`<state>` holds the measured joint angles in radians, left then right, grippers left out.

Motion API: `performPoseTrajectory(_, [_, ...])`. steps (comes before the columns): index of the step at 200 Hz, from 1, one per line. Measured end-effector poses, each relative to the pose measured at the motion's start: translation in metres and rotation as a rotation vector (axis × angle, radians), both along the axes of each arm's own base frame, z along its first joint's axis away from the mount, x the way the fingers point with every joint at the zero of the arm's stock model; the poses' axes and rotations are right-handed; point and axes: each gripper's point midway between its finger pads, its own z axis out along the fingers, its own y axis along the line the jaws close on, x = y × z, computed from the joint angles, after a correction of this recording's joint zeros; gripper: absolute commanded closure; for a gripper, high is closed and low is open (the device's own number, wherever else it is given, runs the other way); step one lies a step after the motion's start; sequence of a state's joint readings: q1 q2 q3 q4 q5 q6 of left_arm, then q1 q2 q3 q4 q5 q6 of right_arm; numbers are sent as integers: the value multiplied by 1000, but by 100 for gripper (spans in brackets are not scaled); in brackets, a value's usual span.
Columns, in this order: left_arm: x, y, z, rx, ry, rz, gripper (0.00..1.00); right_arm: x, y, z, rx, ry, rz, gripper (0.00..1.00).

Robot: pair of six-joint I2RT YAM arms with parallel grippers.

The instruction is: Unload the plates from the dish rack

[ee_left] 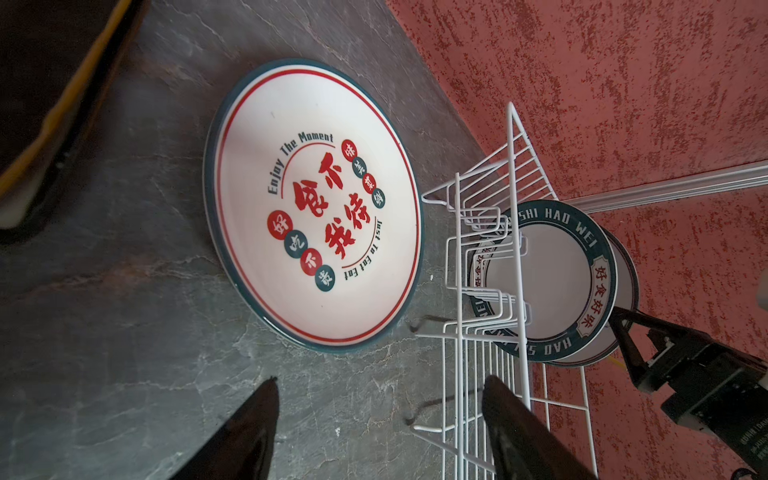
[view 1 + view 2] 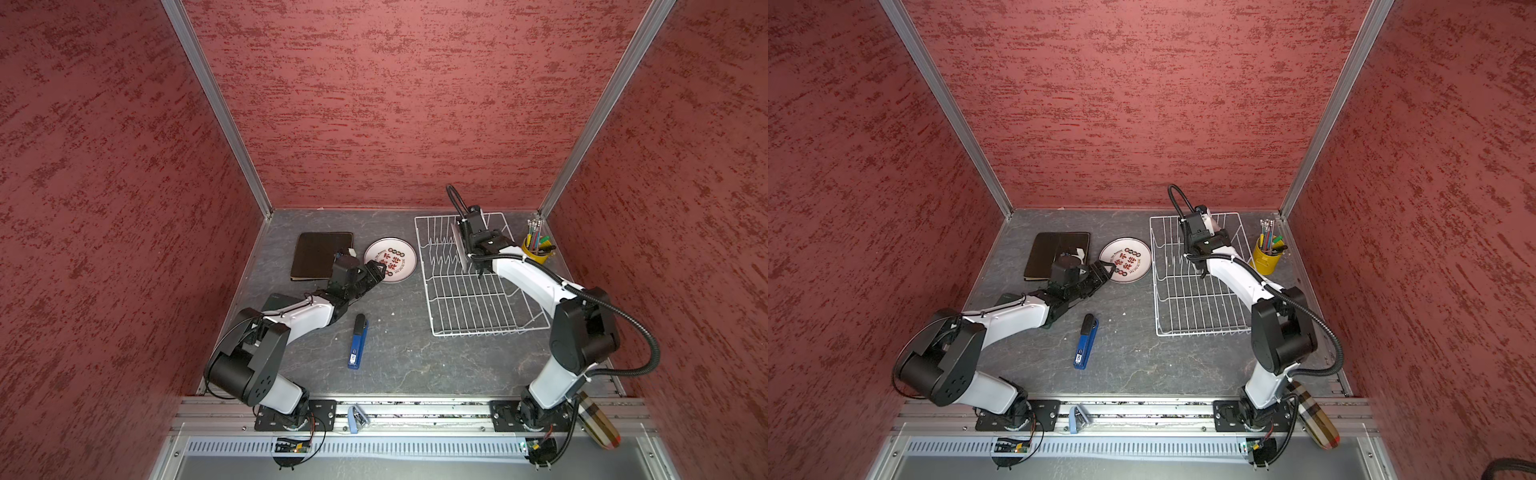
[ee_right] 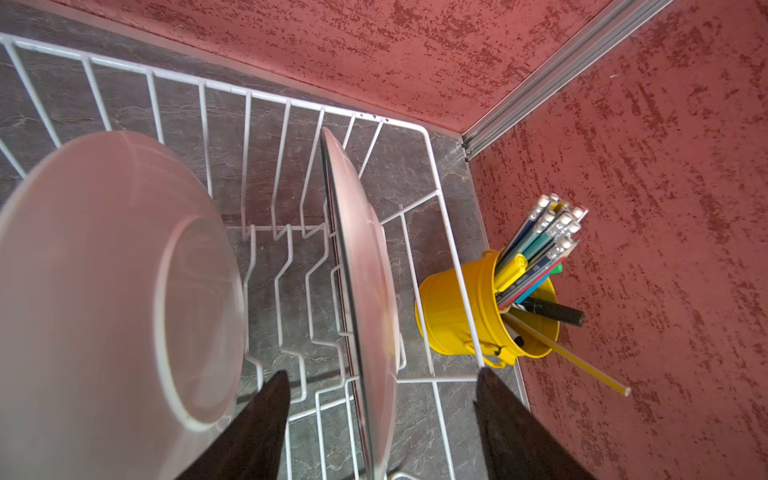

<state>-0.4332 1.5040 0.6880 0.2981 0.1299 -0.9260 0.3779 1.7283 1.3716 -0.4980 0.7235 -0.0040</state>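
The white wire dish rack [image 2: 490, 331] stands at the right. Two round white plates [image 2: 459, 245] stand upright in it. In the left wrist view the nearer of them [image 1: 557, 282] has a dark lettered rim. My right gripper [image 3: 382, 395] points down into the rack, open, with one plate's edge [image 3: 365, 311] between its fingers and gaps on both sides; the other plate [image 3: 116, 291] shows its back. A round printed plate [image 2: 390, 259] lies flat on the table beside a dark brown rectangular folio [image 2: 320, 255]. My left gripper [image 2: 380, 270] hovers open and empty at the round plate's near rim.
A yellow cup of pens [image 2: 538, 249] stands just right of the rack, by the side wall. A blue stapler [image 2: 358, 343] lies mid-table. A dark green slab [image 2: 276, 301] sits under my left forearm. Red walls close in the back and both sides.
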Motion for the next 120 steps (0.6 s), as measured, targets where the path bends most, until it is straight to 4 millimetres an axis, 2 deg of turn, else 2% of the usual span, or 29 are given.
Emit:
performPoseTrajectory(53, [0,-3,1,-2,-4,-6,23,9,-14,-25,-48,66,-14,42])
performPoseTrajectory(104, [-1,-6,-11,7,18,-14,23,15,-24,-37,-68,91,-26,55])
performPoseTrajectory(120, [-2,-8,-11,7,18,-20,23,16,-25,-41,-70,96,-27,56])
